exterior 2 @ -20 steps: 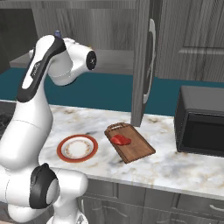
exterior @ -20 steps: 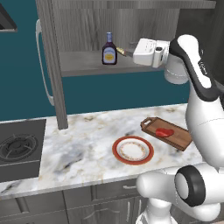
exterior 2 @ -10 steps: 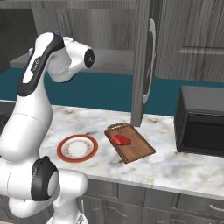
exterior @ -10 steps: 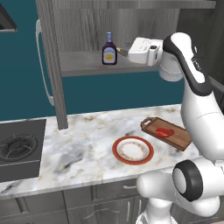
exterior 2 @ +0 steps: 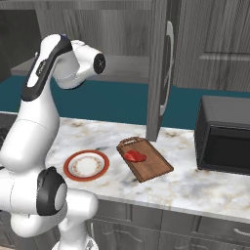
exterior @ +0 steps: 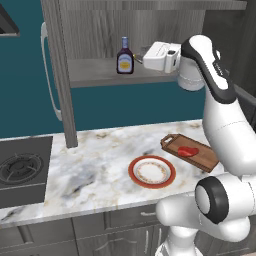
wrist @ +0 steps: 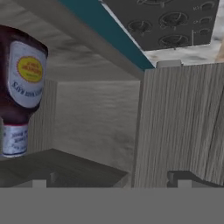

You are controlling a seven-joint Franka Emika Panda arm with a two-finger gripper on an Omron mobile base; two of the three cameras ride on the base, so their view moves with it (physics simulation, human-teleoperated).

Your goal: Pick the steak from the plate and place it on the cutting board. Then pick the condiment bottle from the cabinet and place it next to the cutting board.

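Observation:
The condiment bottle [exterior: 125,56] stands on the shelf of the cabinet [exterior: 59,85]. It is dark brown with a pale cap and a white-and-yellow label. My gripper [exterior: 140,56] is level with it, just to its right, pointing at it. The hand view is rolled over, so the bottle [wrist: 22,87] hangs cap-down at the left edge, outside the gap of my open gripper [wrist: 111,180]. The steak [exterior: 188,151] [exterior 2: 134,156] lies on the cutting board [exterior: 202,159] [exterior 2: 155,167]. Left of the board sits the plate [exterior: 134,172] [exterior 2: 100,168], with nothing on it. In the right base view, my arm hides the gripper and bottle.
A gas hob [exterior: 22,170] is set into the marble counter at the left. A black microwave [exterior 2: 223,136] stands at the right. The cabinet's open right door [exterior 2: 158,73] hangs over the counter behind the board. The cabinet's open left door fills the right of the hand view.
My hand has moved left along the shelf, closer to the bottle. The steak, board and plate have stayed put.

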